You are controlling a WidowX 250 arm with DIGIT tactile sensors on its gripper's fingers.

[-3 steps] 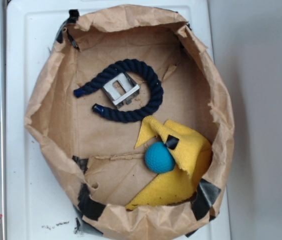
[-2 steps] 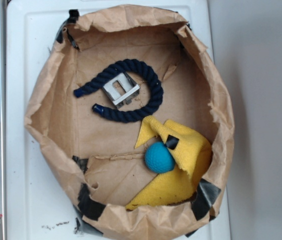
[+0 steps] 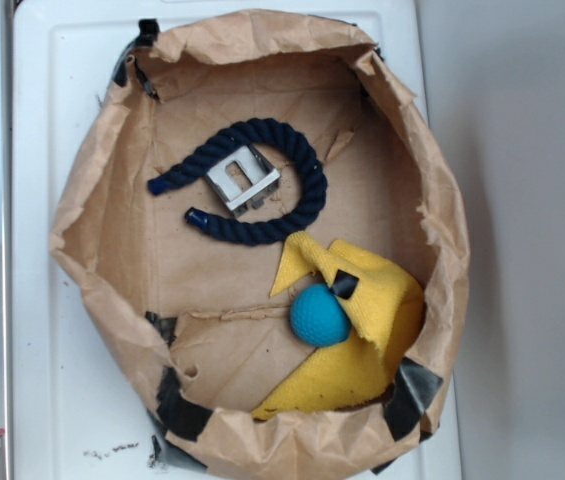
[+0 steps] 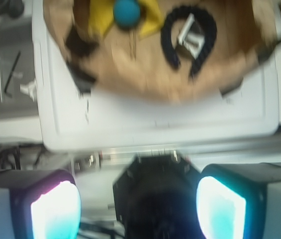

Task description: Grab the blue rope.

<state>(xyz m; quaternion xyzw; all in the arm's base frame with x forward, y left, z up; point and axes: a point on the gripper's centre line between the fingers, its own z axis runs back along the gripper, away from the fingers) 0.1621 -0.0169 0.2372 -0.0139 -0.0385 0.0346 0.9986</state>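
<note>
Translucent, glowing fingers [image 4: 55,211] stand wide apart, holding nothing; the gripper [image 4: 138,209] hangs well back from the paper tray [image 3: 92,200]. The rope [image 3: 292,155] lies ahead inside it, curled in a horseshoe around a metal buckle [image 3: 242,180], near the ball [image 3: 319,315] and yellow cloth [image 3: 362,360].

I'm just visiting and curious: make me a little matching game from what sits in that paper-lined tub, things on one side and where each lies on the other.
Things:
1. rope
2. metal bracket
3. ball
4. yellow cloth

Places:
A. resting against the yellow cloth's folded edge
B. inside the rope's curve
C. curled in a C shape on the paper
D. crumpled against the paper wall, in the exterior view's lower right

Pairs: 1-C, 2-B, 3-A, 4-D
</note>
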